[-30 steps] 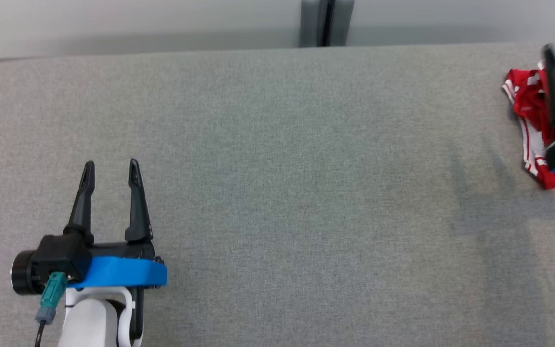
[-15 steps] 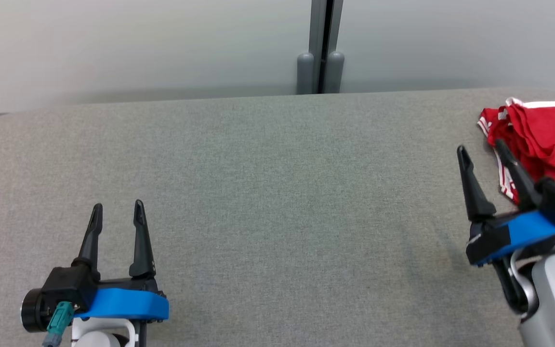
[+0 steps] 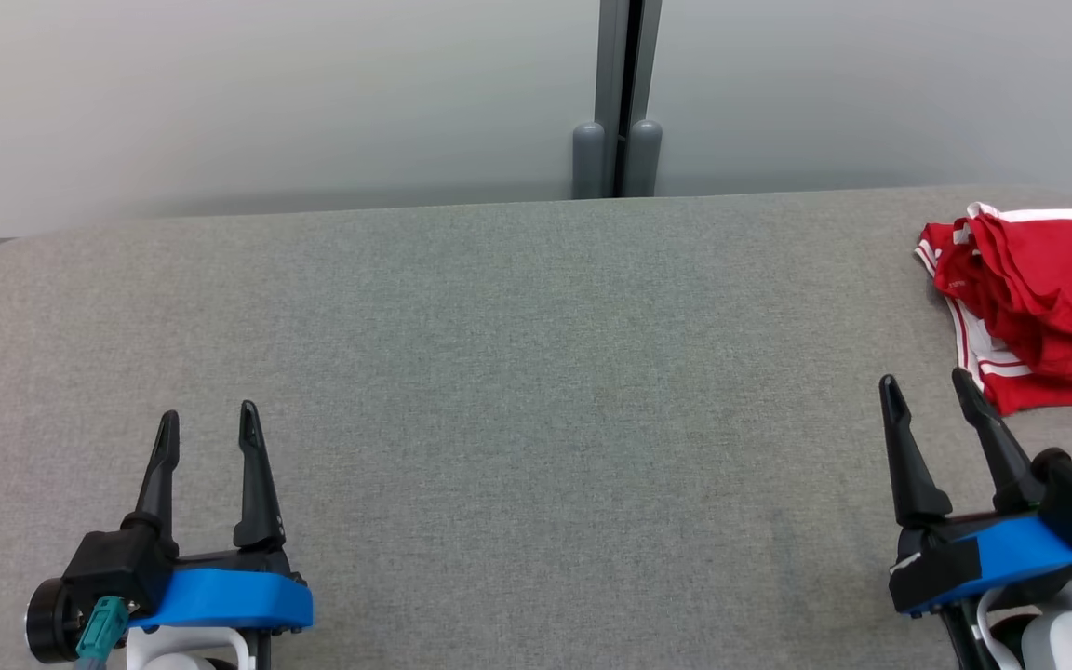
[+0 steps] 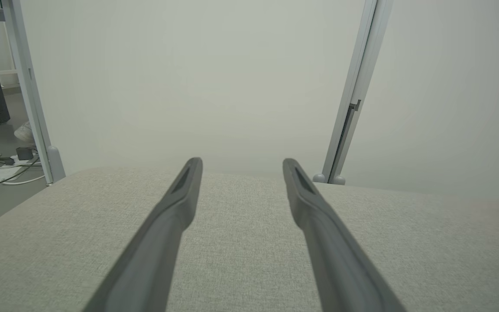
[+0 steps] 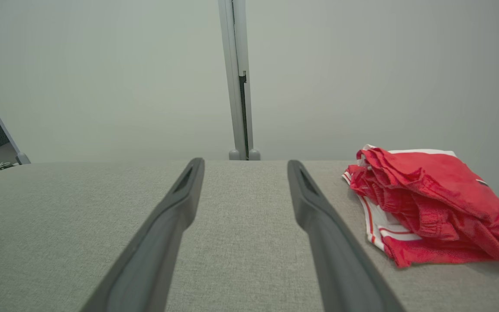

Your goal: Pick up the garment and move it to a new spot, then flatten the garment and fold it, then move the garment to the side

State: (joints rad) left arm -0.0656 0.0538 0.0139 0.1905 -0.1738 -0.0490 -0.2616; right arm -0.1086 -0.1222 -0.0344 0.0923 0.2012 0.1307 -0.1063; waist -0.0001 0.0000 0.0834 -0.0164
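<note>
Both grippers are spread wide with nothing in them. The left gripper (image 3: 208,416) hangs over the near left of the grey fabric bench (image 3: 536,354) and the right gripper (image 3: 924,380) over the near right. Just beyond the right gripper's outer finger sits the garment (image 3: 1048,279), red with white stripes, a rumpled folded pile at the bench's far right. Behind that is a pale wall (image 3: 266,93) with a grey post (image 3: 620,93).

Grey fabric tabletop (image 3: 536,372) spanned lower frame | pale wall (image 3: 220,93) ran across top | grey post (image 3: 618,93) stood top centre
</note>
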